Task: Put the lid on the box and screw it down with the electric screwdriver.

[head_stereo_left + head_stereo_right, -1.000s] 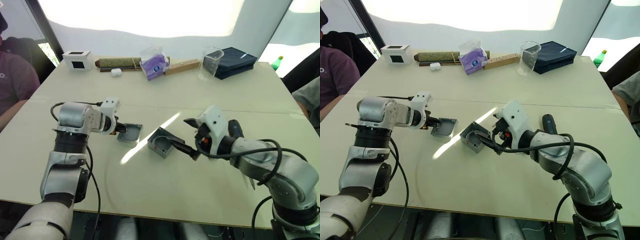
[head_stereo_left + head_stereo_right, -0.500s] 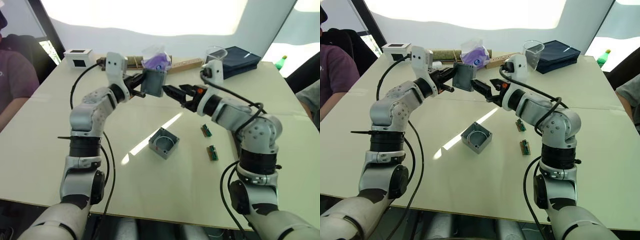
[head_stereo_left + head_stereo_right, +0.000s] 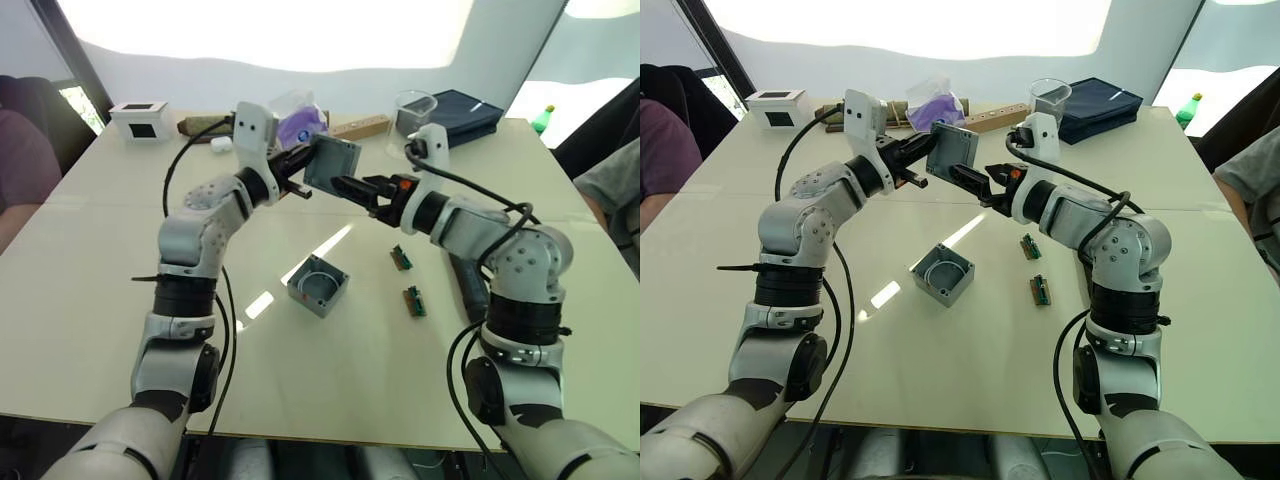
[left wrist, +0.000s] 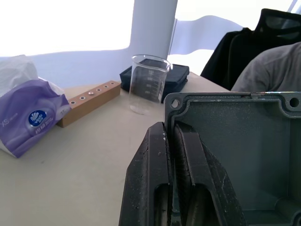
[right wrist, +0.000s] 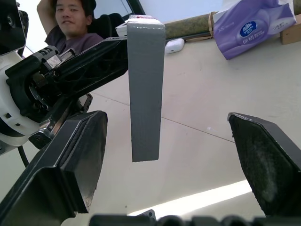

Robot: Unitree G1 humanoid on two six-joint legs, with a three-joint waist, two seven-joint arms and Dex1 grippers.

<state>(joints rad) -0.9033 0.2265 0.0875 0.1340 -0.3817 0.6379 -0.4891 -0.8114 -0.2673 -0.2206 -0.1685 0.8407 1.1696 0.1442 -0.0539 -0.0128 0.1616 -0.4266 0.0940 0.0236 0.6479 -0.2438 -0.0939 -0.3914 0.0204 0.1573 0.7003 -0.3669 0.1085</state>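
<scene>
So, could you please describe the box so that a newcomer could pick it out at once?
Start at the pale table and look to its middle, below the two raised arms. The box sits there alone, open side up. It is grey, square and deep, unlike the shallow grey lid held in the air by the left hand.

Both eye views look forward and down from the robot's head over the whole table, from near edge to far edge (the two are nearly the same picture). The left wrist view sits tight against the lid, facing the table's far edge. The right wrist view faces that lid edge-on from close by, towards the table's left.
</scene>
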